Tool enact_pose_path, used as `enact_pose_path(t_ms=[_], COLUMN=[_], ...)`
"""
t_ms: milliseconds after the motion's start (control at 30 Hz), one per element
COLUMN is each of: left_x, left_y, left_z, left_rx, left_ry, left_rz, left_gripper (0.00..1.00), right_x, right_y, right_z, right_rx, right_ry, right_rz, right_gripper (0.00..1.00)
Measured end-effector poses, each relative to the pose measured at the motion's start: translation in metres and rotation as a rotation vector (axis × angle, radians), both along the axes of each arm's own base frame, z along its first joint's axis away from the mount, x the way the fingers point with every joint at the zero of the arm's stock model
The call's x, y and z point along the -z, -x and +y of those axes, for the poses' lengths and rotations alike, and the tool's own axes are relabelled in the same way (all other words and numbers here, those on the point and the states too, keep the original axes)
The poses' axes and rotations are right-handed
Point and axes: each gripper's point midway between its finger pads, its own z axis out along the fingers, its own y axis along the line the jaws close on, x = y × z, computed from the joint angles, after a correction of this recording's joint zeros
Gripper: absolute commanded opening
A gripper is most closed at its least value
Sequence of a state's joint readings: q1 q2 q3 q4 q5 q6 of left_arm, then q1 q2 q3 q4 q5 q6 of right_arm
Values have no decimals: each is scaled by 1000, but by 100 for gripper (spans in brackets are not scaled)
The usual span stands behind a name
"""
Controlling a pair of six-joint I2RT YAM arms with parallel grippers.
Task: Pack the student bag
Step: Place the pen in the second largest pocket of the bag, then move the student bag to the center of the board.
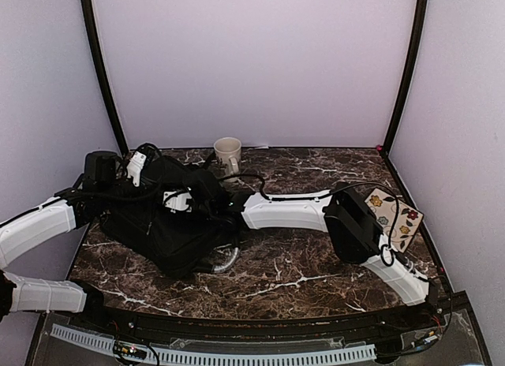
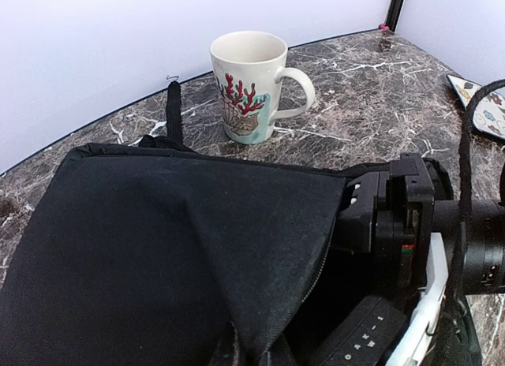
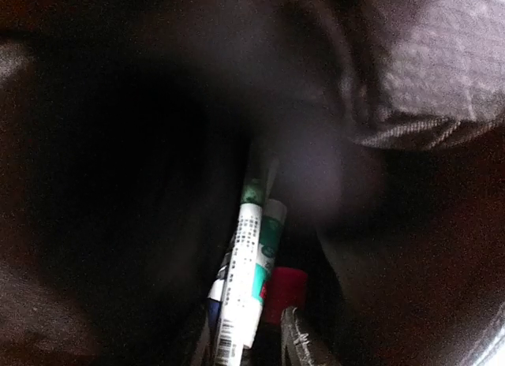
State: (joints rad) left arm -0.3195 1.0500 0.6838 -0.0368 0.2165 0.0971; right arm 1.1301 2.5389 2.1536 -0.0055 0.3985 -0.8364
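Observation:
The student bag [image 1: 158,232] is a big black fabric bag lying at the left of the marble table, its grey curved handle [image 1: 226,260] toward the front. My left gripper [image 1: 151,177] is shut on a fold of the bag's top flap [image 2: 237,248] and holds it raised; its fingers are mostly hidden under the cloth. The right arm reaches across from the right and its wrist [image 1: 233,202] goes into the bag's opening. Inside the dark bag, my right gripper [image 3: 248,338] stands open around a bundle of markers [image 3: 246,263], white, teal and red-capped.
A white mug [image 1: 228,154] with a red coral print [image 2: 248,86] stands behind the bag near the back wall. A flat floral-patterned item [image 1: 394,216] lies at the right edge beside the right arm's elbow. Walls enclose the table on three sides.

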Motion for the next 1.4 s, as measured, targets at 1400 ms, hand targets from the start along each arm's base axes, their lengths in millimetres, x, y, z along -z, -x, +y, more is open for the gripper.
enact_pose_path(t_ms=[1400], left_x=[15], left_y=[11], left_z=[-29], left_rx=[137], left_ry=[48], left_rz=[71], left_gripper=[0], right_x=[0], right_y=[32], right_z=[-135], right_rx=[108], right_ry=[-151], right_rz=[863], right_gripper=[50])
